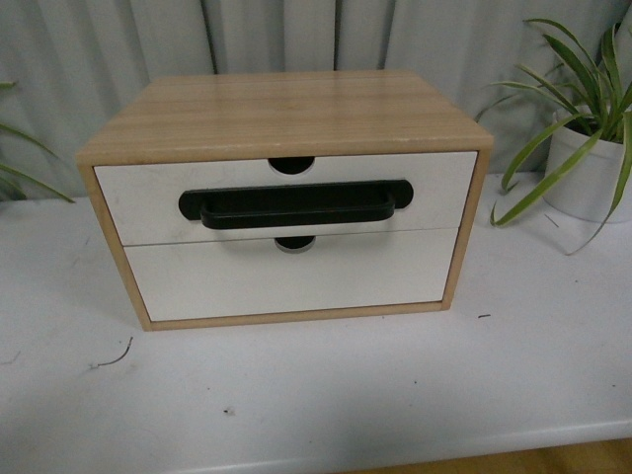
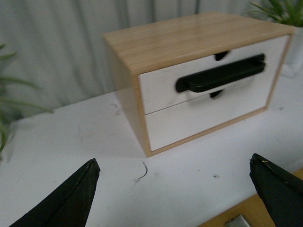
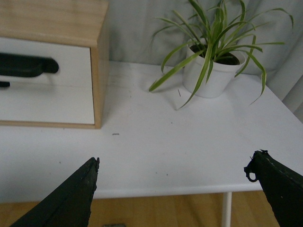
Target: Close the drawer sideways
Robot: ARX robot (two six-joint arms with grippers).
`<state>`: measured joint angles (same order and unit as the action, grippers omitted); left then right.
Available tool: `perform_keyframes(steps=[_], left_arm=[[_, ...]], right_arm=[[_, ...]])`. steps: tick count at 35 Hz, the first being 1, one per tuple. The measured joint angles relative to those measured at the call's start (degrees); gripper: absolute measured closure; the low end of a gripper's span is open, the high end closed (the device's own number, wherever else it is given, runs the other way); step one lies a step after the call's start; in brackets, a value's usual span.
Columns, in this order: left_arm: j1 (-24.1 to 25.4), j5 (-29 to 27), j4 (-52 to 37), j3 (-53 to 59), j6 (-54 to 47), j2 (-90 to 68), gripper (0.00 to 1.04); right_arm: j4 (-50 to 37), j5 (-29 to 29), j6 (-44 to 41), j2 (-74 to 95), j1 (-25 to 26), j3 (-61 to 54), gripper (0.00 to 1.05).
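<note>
The drawer is the upper one in a light wood cabinet. It has a white front, a long black bar handle and a half-round notch in its top edge. Its front sits flush with the cabinet frame. It also shows in the left wrist view and the right wrist view. My left gripper is open and empty, above the table in front of the cabinet's left corner. My right gripper is open and empty, over the table's front edge to the right of the cabinet. Neither arm shows in the front view.
A handle-less white drawer sits below. A potted plant stands at the back right on the white table, also in the right wrist view. Plant leaves reach in at the left. A grey curtain hangs behind.
</note>
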<state>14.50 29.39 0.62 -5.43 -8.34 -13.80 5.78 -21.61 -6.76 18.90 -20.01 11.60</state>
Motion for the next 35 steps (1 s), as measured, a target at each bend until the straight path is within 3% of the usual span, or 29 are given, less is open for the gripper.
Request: perform_keyframes(steps=[7,9,12,16,19,21,23,24,25,35], left_arm=[[0.31,-0.55,-0.59,0.72,5.79,0.24,0.08],[-2.25,-8.07,-1.81,3.19,6.69,5.18,0.17],[-4.52,-13.27,0.17,4.63,7.06,10.64,0.25],[-7.04,-19.45,-2.19,4.28,7.56,13.31,0.36],[-11.67,-25.92,-0.94,4.24,7.98,13.27,0.46],[-14.97,-28.33,-0.17,4.74,7.98,13.18,0.64],[-14.45,-29.46,-0.35,4.74,7.98,13.29,0.89],[-14.47,-29.40,-0.35,4.74,8.00,13.29,1.00],[-14.47,-29.44,-0.39,4.74,8.13,13.29,1.03],[-14.47,-29.42,-0.44,4.74,8.15,13.29,1.03]], right_arm=[[-0.72,-0.07,1.90,0.09,-0.22,-0.20,0.07],[-8.83,2.27,3.45,-1.38,0.87,-2.95,0.14],[-12.72,4.09,4.39,-4.22,2.49,-5.42,0.24],[-13.38,6.10,5.09,-5.86,4.87,-6.38,0.35],[-8.94,6.29,5.49,-8.87,5.29,-6.32,0.44],[-6.03,9.51,5.73,-14.43,7.54,-7.78,0.62],[-5.77,12.63,5.84,-15.17,11.17,-8.15,0.88],[-5.38,18.49,5.88,-16.06,15.72,-8.50,0.98],[-5.35,20.24,6.10,-16.15,20.44,-8.61,1.03],[-5.51,21.59,6.14,-18.67,20.02,-10.88,1.03]])
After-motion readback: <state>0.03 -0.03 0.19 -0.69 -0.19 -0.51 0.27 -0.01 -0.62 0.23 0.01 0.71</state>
